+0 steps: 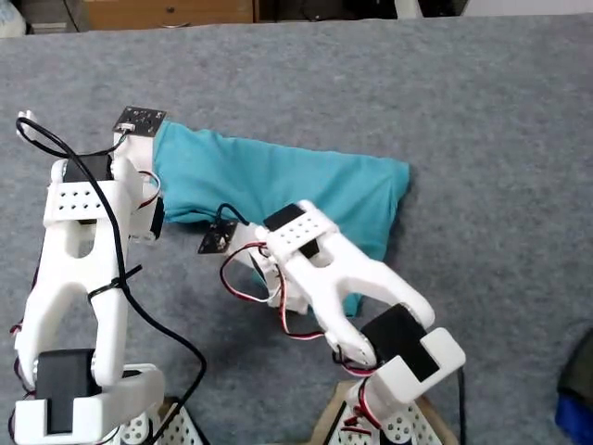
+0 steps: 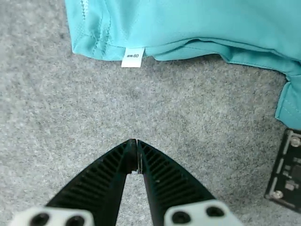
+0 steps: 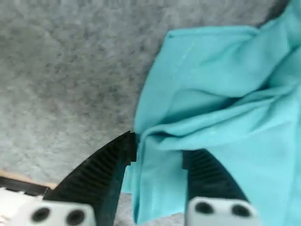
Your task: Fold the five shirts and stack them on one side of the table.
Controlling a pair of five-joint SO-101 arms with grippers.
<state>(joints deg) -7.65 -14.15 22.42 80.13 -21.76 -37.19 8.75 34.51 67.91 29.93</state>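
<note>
Right tool (image 3: 160, 146) straddles shirt (image 3: 225, 94) fold, one fingertip hidden.

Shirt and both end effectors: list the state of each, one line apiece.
teal shirt: lying on the grey table, partly folded over itself, edges loose and uneven.
size tag: sticking out from the shirt's edge, flat on the table.
left end effector: shut, holding nothing, over bare table beside the shirt.
right end effector: open, straddling a fold of the shirt.
</note>
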